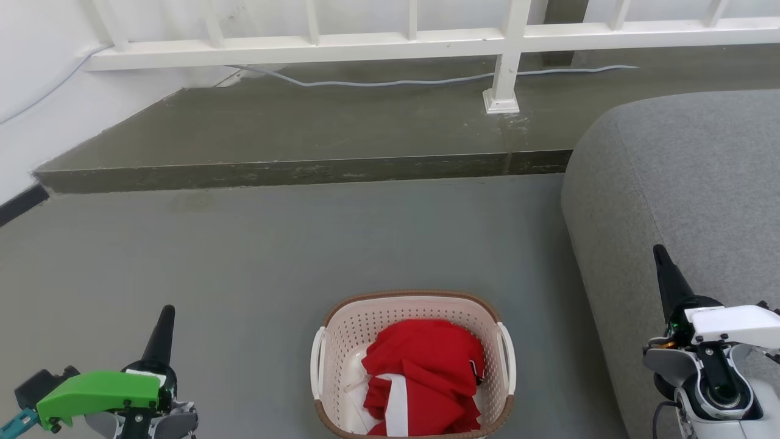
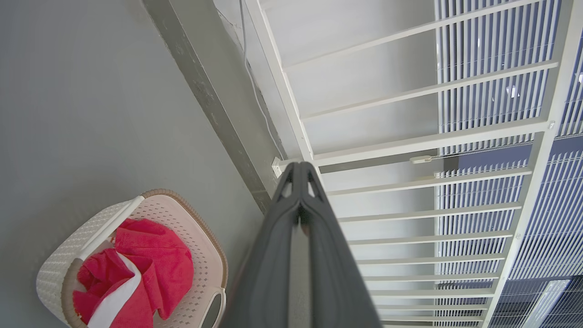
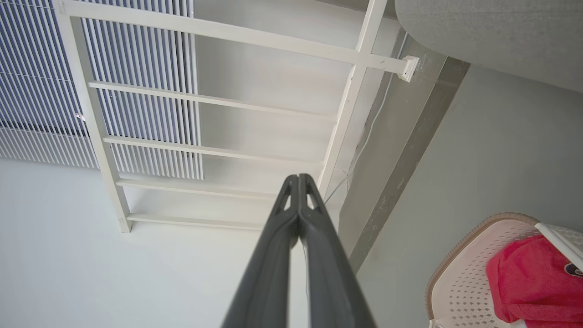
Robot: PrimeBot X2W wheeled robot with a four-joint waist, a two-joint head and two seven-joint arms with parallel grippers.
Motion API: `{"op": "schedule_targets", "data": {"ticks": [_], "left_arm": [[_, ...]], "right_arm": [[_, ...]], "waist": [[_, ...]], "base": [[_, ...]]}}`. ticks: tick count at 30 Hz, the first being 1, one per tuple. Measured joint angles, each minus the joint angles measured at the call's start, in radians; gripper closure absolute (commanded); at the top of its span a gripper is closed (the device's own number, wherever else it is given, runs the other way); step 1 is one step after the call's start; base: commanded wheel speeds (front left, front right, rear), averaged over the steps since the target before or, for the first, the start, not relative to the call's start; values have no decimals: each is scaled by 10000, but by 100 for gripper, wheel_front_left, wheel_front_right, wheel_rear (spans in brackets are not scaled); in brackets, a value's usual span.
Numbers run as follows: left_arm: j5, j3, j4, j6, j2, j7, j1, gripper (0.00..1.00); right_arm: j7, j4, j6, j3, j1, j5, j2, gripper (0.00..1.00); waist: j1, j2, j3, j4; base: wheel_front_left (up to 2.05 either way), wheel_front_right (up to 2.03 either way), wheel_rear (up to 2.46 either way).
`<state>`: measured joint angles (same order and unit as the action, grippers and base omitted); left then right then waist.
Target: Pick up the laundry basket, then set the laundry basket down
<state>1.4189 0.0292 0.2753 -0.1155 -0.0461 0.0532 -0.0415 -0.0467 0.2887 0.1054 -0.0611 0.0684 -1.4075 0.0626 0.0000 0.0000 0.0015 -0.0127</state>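
The laundry basket [image 1: 341, 341], cream-white and perforated with a brown rim and white side handles, stands on the grey floor at the bottom middle of the head view, holding red and white cloth [image 1: 426, 372]. My left gripper [image 1: 166, 312] is shut, well to the basket's left and clear of it. My right gripper [image 1: 659, 251] is shut too, off to the basket's right in front of the sofa. In the left wrist view the basket [image 2: 200, 237] lies at lower left of my shut left gripper [image 2: 299, 165]. The basket [image 3: 455, 278] sits at lower right of my shut right gripper [image 3: 298, 176].
A grey sofa [image 1: 688, 201] fills the right side, close to the basket. Behind runs a raised concrete step [image 1: 304, 171] with a white railing [image 1: 506, 61] and a cable [image 1: 390, 81] on it. A white wall [image 1: 30, 91] closes the left.
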Motion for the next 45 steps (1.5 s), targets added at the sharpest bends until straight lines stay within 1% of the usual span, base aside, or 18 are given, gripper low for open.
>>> {"op": "schedule_targets", "data": {"ticks": [5, 17, 45], "left_arm": [[558, 105, 8, -2, 15, 176, -9, 100], [1810, 460, 23, -75, 54, 562, -147, 100], [1810, 504, 21, -84, 84, 562, -210, 100]], "right_arm": [[-174, -13, 82, -211, 1, -593, -40, 100], [-571, -25, 90, -675, 3, -1944, -221, 100], [-571, -40, 121, -685, 4, -1946, -228, 100]], "waist": [[0, 0, 3, 40], [0, 0, 12, 127], [0, 0, 13, 126]], "base": [[0, 0, 0], [0, 0, 0], [0, 0, 0]]}}
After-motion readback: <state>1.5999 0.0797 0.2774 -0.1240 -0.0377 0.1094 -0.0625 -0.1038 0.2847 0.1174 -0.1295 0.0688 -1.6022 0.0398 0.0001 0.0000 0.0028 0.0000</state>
